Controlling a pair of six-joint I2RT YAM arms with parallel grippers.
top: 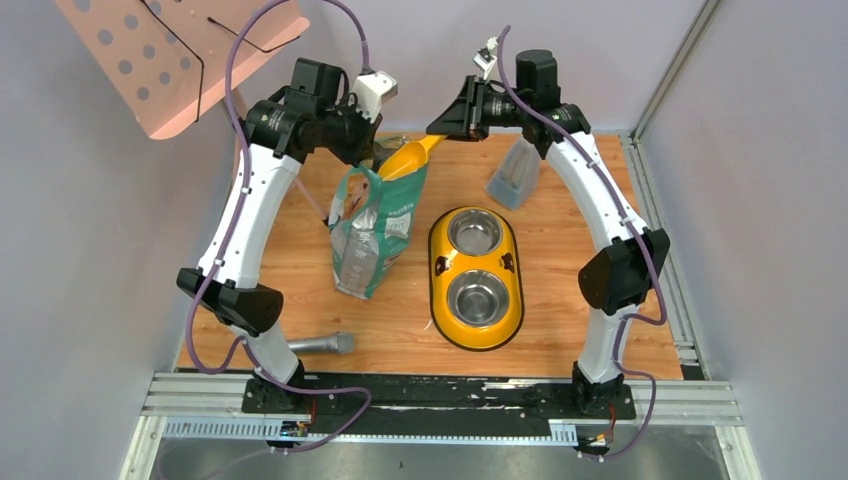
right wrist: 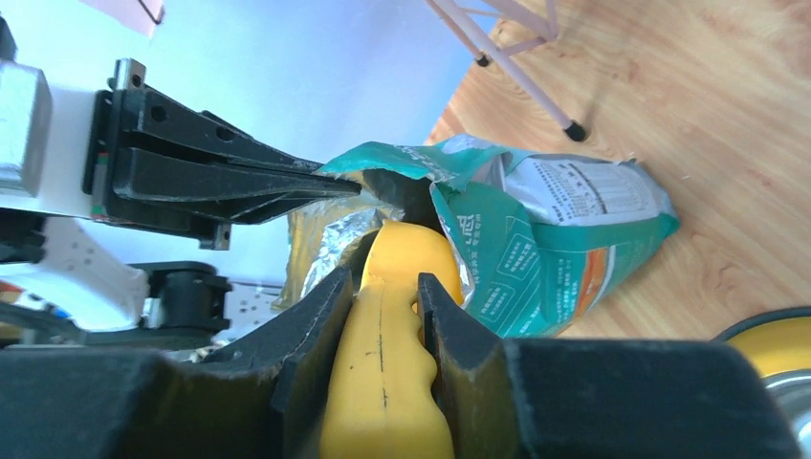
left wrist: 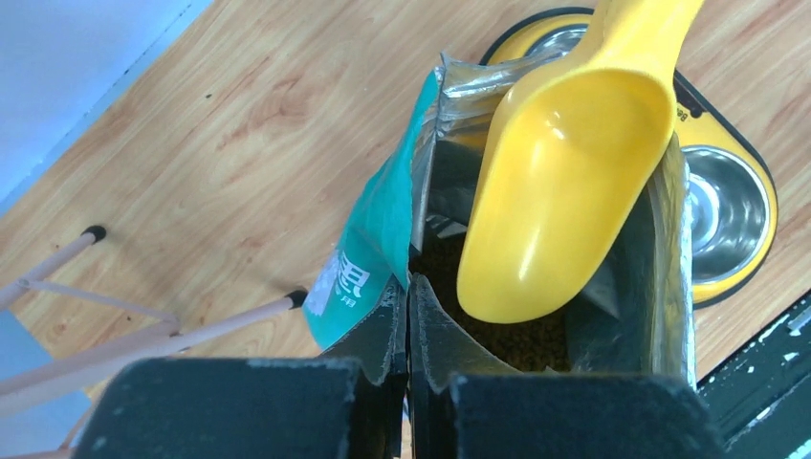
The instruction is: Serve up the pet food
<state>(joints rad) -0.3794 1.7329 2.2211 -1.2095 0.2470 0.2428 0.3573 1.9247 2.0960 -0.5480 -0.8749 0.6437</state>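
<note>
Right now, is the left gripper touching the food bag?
Touching. In the left wrist view the left gripper is shut on the top edge of the food bag, its rim pinched in the closed jaws.

Just beyond my left gripper (left wrist: 408, 292), the pet food (left wrist: 531, 342) showed only as a dark brown patch deep in the bag (left wrist: 378, 239), too blurred to pick out single pellets. The scoop (left wrist: 555, 182) covered most of it, and its handle ran off the top edge. Past my right gripper (right wrist: 384, 287), the scoop's bowl showed at the bag's mouth, and the handle's butt was cut off below my fingers. The feeder (left wrist: 727, 290) lay half hidden behind bag and scoop. From above, my left gripper's tips could not be made out against the bag's top.
</note>
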